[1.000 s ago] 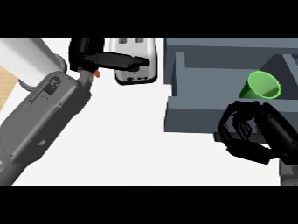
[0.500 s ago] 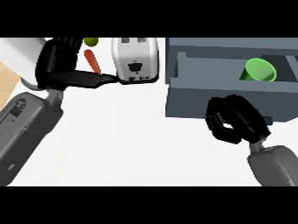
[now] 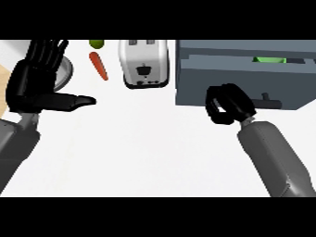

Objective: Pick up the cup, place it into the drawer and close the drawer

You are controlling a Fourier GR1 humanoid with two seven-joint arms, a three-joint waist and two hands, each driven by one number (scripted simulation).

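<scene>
Your right hand, fingers curled and empty, has pushed drawer nearly closed; cup inside, barely showing. Finish push. Left hand rests spread.

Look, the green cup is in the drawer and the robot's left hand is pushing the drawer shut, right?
Not quite. The head view shows the right hand at the drawer front, not the left. The left hand rests open far off. The cup is in the drawer.
</scene>
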